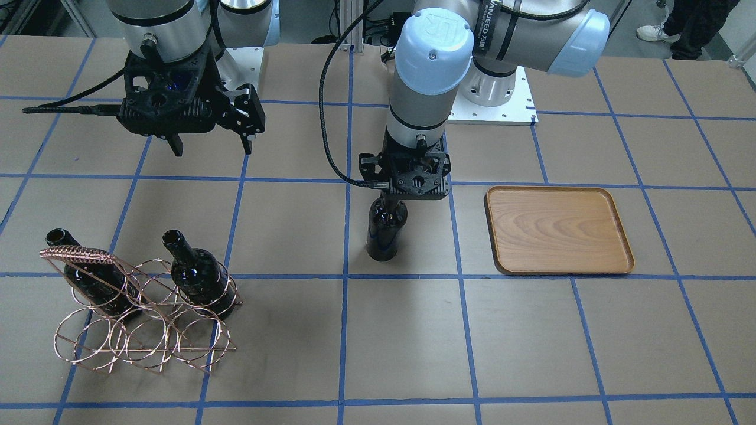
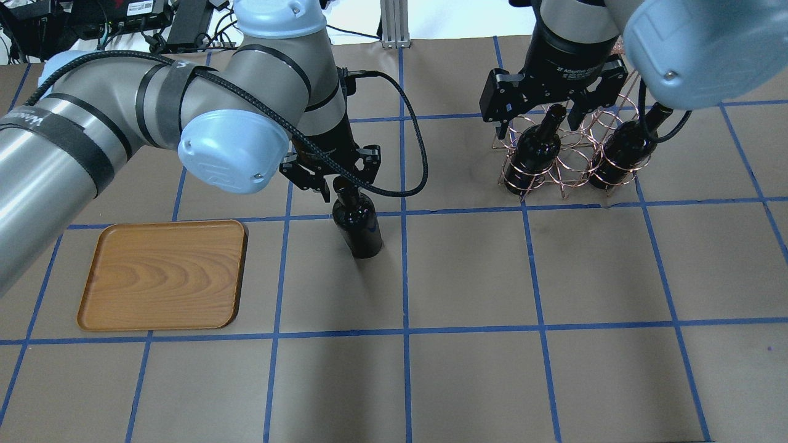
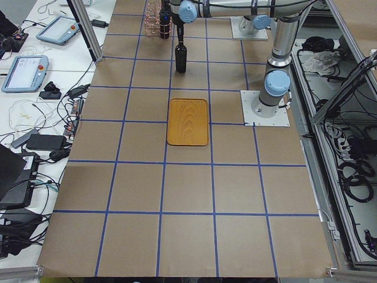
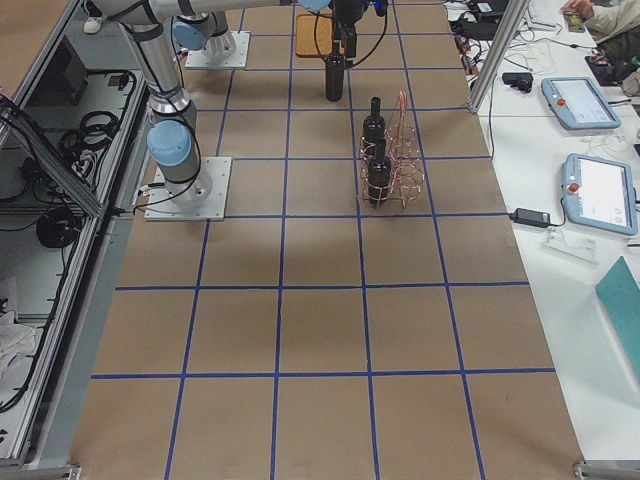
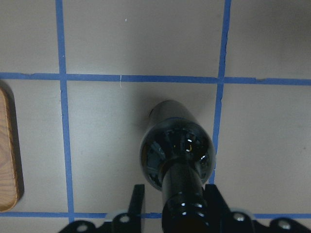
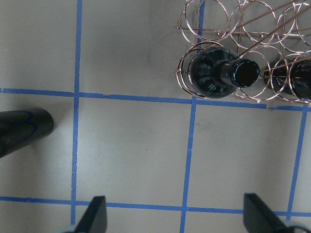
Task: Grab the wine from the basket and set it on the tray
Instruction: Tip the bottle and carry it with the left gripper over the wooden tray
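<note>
One wine bottle (image 1: pixel 387 227) stands upright on the table between the basket and the tray. My left gripper (image 2: pixel 341 184) is around its neck (image 5: pixel 182 204); the wrist view shows a gap between one finger (image 5: pixel 137 201) and the neck, and the gripper is closing. The copper wire basket (image 1: pixel 147 330) holds two more bottles (image 1: pixel 88 277) (image 1: pixel 198 274). My right gripper (image 1: pixel 211 147) hangs open and empty above the table beside the basket (image 2: pixel 572 166). The wooden tray (image 1: pixel 558 230) is empty.
The table is brown paper with a blue tape grid. The right wrist view shows the basket (image 6: pixel 218 24), one bottle's mouth (image 6: pixel 245 73) and the standing bottle's base (image 6: pixel 22 131). The tray's edge (image 5: pixel 7 150) shows left of the left gripper.
</note>
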Controlling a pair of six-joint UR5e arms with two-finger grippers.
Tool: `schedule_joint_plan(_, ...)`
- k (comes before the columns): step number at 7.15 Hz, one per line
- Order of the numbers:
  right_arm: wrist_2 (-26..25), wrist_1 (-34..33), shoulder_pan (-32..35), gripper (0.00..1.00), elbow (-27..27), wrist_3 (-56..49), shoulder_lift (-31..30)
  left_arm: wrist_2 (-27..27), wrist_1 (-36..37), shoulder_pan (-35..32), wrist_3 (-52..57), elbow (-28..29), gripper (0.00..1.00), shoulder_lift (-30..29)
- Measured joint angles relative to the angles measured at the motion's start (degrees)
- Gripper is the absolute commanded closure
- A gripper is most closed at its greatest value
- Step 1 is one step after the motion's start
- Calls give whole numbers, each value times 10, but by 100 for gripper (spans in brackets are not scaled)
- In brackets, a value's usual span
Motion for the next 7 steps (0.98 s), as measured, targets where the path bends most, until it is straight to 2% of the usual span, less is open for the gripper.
schedule_joint_plan(1, 0, 0, 0, 0, 5, -1, -3, -4, 0, 2, -1, 1, 87, 3)
schedule_joint_plan(3, 0, -1, 0, 0, 9, -2, -4, -5, -4, 6, 1, 2, 99, 10)
schedule_joint_plan(5, 1, -2, 1, 0, 9, -2, -4, 0, -17, 28, 26, 2, 100, 24)
schedule_joint_plan(7, 0, -10, 1, 0, 9, -6, -4, 22, -35, 90, 119, -24, 100, 62)
